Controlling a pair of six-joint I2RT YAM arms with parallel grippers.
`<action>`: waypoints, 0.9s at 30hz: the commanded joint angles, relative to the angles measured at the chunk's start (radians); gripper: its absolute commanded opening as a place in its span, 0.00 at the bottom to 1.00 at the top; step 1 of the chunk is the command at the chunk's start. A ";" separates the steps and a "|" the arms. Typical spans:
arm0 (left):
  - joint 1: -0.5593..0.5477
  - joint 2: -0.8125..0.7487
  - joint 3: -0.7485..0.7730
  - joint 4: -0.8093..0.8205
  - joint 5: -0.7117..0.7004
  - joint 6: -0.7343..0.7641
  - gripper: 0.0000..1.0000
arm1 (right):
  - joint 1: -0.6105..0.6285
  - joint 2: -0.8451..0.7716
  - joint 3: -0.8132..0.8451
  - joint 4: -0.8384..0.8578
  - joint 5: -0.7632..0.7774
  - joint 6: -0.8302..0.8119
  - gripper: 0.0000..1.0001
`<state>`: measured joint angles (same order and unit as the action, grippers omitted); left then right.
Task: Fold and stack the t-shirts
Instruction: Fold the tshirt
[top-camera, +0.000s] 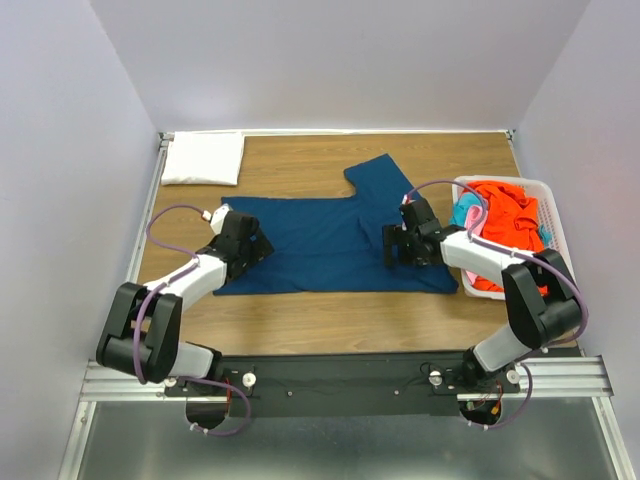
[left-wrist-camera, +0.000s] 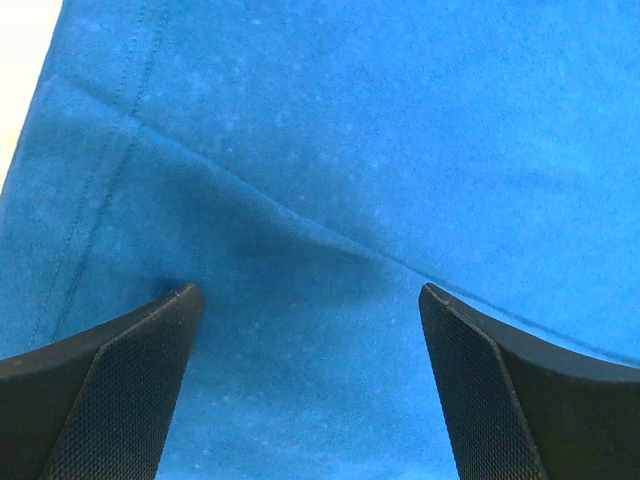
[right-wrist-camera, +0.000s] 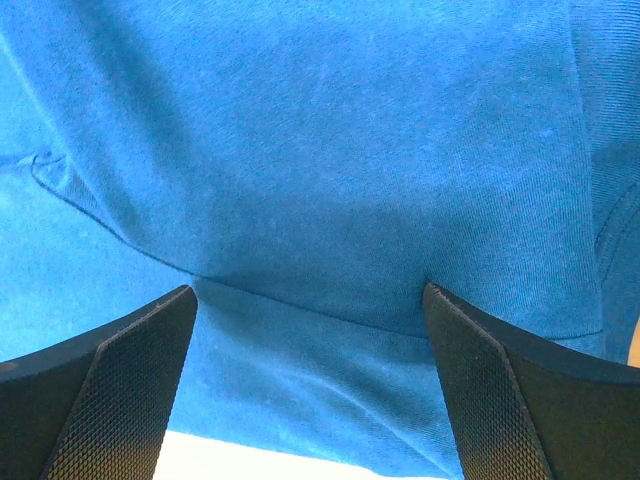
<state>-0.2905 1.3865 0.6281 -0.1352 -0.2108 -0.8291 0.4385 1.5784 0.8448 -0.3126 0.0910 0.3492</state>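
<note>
**Both Grippers Open Over Blue Shirt**

My two arms reached over the blue shirt (top-camera: 320, 245), which lay spread flat across the middle of the wooden table (top-camera: 300, 322) with one sleeve pointing toward the far edge. My left gripper (top-camera: 256, 246) hung over the shirt's left end. Its jaws stood wide apart and held nothing, and the wrist view showed only blue cloth and a stitched hem between the black fingers (left-wrist-camera: 120, 390). My right gripper (top-camera: 394, 246) was over the shirt's right part, just as wide open and just as empty (a soft crease ran across the cloth beneath it). A folded white shirt (top-camera: 203, 158) sat in the table's far left corner. At the right edge, the white basket (top-camera: 547, 200) held a crumpled orange shirt (top-camera: 502, 212) and a teal one (top-camera: 462, 214).
</note>
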 joint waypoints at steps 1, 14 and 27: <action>-0.007 -0.012 -0.085 -0.092 -0.004 -0.039 0.98 | 0.022 -0.020 -0.081 -0.057 -0.085 0.045 1.00; -0.009 -0.270 0.123 -0.351 -0.213 -0.079 0.98 | 0.032 -0.178 0.051 -0.071 -0.172 0.060 1.00; 0.231 0.225 0.562 -0.198 -0.213 0.082 0.97 | 0.031 -0.156 0.204 -0.065 0.101 0.080 1.00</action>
<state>-0.0990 1.4845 1.0874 -0.3508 -0.4164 -0.7921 0.4656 1.4078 1.0336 -0.3645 0.0994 0.4267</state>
